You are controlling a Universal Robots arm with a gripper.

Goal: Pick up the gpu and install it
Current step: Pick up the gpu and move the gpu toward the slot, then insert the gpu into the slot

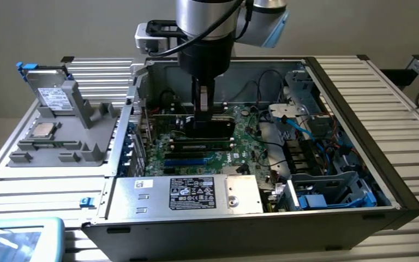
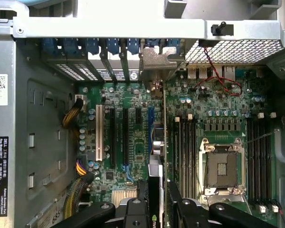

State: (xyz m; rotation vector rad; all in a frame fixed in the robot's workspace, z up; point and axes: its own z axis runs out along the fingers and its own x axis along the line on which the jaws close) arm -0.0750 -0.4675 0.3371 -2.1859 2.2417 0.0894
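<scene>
My black gripper [image 2: 156, 206] clamps the thin black gpu card [image 2: 155, 183] edge-on over the large green motherboard [image 2: 218, 109]. Its silver bracket [image 2: 154, 66] reaches the rear slots.

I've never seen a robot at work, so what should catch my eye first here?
First, the open computer case in the middle, its green motherboard laid bare. The robot arm reaches down into it from above, its pincer closed on the gpu over the board's slots. On the exterior view's left, a grey stand carries other parts.
</scene>
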